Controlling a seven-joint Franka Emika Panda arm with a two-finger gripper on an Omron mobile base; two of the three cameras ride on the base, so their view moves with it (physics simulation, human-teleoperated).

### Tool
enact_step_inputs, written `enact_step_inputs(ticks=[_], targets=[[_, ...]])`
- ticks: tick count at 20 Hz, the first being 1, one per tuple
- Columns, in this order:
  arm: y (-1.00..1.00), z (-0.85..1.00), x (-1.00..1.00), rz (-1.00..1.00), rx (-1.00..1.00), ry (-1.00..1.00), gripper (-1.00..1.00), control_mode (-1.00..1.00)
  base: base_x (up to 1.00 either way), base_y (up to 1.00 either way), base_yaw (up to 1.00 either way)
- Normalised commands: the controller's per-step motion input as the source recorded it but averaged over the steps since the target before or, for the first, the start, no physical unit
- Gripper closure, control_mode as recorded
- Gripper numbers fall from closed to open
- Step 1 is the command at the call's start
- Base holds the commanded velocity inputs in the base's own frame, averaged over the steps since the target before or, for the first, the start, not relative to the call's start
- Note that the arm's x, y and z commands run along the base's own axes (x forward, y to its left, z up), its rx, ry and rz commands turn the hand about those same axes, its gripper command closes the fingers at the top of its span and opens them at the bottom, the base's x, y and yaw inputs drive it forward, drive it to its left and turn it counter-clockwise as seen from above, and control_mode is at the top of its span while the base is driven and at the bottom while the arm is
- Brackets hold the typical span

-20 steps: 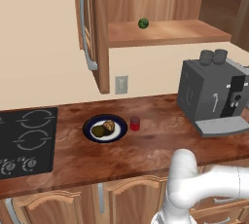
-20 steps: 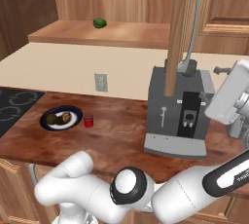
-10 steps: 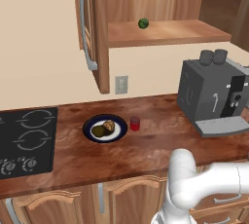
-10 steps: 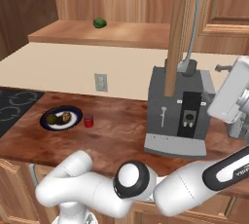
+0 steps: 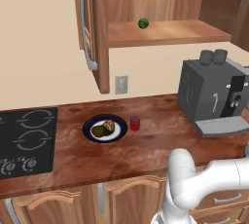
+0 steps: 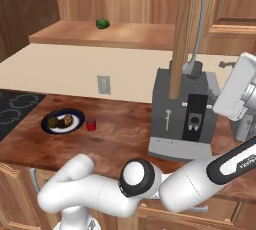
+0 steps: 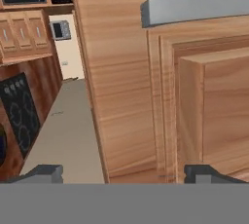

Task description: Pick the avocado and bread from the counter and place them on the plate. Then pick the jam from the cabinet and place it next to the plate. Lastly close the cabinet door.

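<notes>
The blue-rimmed plate (image 5: 87,127) (image 6: 48,124) lies on the counter (image 5: 141,152) with the avocado (image 5: 98,131) (image 6: 56,122) and the bread (image 5: 109,126) (image 6: 67,120) on it. Just right of the plate stands the red jam (image 5: 134,123) (image 6: 90,123). The cabinet (image 5: 165,32) is open, and its cabinet door (image 5: 99,33) (image 6: 181,34) swings out toward me. My white hand (image 6: 239,86) hovers right of the door, beside the coffee machine. In the hand view my gripper (image 7: 126,174) is open and empty, close to the door's panelled face (image 7: 126,82), with its grey handle (image 7: 194,9) above.
A green ball (image 5: 143,23) (image 6: 102,23) sits on the cabinet shelf. A grey coffee machine (image 5: 214,96) (image 6: 185,114) stands on the counter's right part. The black stovetop (image 5: 24,140) is at the left, and a wall outlet (image 5: 121,84) is behind the plate.
My hand has crept slightly upward beside the door. The plate, the food, the jam and the door have not moved.
</notes>
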Motion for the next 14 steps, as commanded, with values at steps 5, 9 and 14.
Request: enact_step_inputs(ticks=[5,9,14], targets=[[0.02,0.00,0.20,0.00,0.00,0.03,-1.00,-1.00,0.00,0.00,0.00],[0.10,0.00,0.13,0.00,0.00,0.04,-1.00,-1.00,0.00,0.00,0.00],[0.18,0.00,0.00,0.00,0.00,0.02,-1.00,-1.00,0.00,0.00,0.00]])
